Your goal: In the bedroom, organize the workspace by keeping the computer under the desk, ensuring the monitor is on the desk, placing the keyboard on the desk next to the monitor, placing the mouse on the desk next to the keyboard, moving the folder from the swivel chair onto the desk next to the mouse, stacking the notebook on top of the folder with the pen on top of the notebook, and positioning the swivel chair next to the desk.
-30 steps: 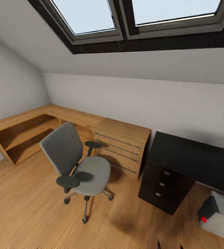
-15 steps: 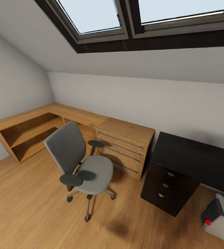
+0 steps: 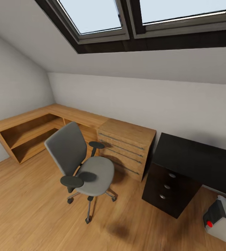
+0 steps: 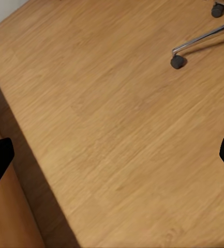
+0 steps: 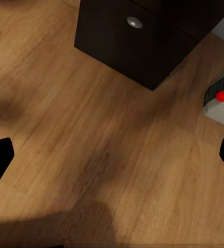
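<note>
The swivel chair [image 3: 81,164] stands on the wood floor left of centre, its grey seat bare. At the right is the black desk [image 3: 196,158] with its knobbed drawer unit [image 3: 168,190]. The computer [image 3: 220,218], grey with a red dot, sits on the floor just right of that unit, cut off by the frame edge. My left gripper [image 4: 112,157] hangs open over bare floor near a chair caster [image 4: 177,62]. Also open and holding nothing, my right gripper [image 5: 112,157] hovers over floor in front of the drawer unit [image 5: 137,46] and the computer [image 5: 221,96]. Monitor, keyboard, mouse, folder, notebook and pen are out of view.
A light-wood drawer chest [image 3: 126,146] stands against the wall between chair and desk. A low wooden corner shelf [image 3: 29,129] runs along the left walls. A dark-framed skylight [image 3: 126,17] sits in the sloped ceiling. Open floor [image 3: 29,209] lies in front of the chair.
The head camera shifted slightly a second ago, sliding the whole picture right, then held still. Chair, desk and computer have not moved.
</note>
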Robot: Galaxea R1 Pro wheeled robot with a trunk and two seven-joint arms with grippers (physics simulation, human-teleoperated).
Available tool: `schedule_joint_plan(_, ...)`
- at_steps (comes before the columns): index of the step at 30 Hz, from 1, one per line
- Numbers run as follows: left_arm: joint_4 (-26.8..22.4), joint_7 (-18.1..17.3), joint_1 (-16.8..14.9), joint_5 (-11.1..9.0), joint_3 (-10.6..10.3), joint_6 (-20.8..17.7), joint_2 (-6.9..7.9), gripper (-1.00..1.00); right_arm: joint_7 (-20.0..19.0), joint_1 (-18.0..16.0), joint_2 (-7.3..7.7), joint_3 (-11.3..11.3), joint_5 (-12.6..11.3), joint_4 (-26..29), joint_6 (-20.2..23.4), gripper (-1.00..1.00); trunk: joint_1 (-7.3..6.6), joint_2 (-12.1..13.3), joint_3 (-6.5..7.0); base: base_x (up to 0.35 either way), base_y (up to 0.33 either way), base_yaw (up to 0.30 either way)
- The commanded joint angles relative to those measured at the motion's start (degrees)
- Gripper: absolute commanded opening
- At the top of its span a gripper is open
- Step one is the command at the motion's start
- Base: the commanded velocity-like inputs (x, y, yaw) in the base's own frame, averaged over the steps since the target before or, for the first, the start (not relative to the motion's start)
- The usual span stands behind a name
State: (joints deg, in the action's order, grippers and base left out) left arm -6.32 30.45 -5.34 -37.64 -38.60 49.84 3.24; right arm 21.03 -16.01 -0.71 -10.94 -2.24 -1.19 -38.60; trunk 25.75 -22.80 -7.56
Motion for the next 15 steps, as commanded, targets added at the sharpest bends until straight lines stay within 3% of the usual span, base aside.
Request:
schedule_joint_plan(1,-0.09,0.52,-0.03,-0.08,-0.49,0.0,0.03,1.0,0.32,-0.08,-0.04,-0.49,-0.22,-0.13,-0.17,1.0,0.03,-0.12,-0.12,-0.006,0.0,0.0)
schedule_joint_plan(8,-0.09,0.46,-0.03,-0.08,-0.55,-0.08,-0.21,1.0,0.32,-0.08,-0.04,-0.49,-0.22,-0.13,-0.16,1.0,0.03,-0.12,-0.12,-0.19,-0.017,0.0)
schedule_joint_plan(15,-0.09,0.4,-0.03,-0.12,-0.6,-0.44,-0.33,1.0,0.32,-0.08,-0.03,-0.49,-0.22,-0.13,-0.16,1.0,0.03,-0.12,-0.12,-0.194,-0.245,0.0)
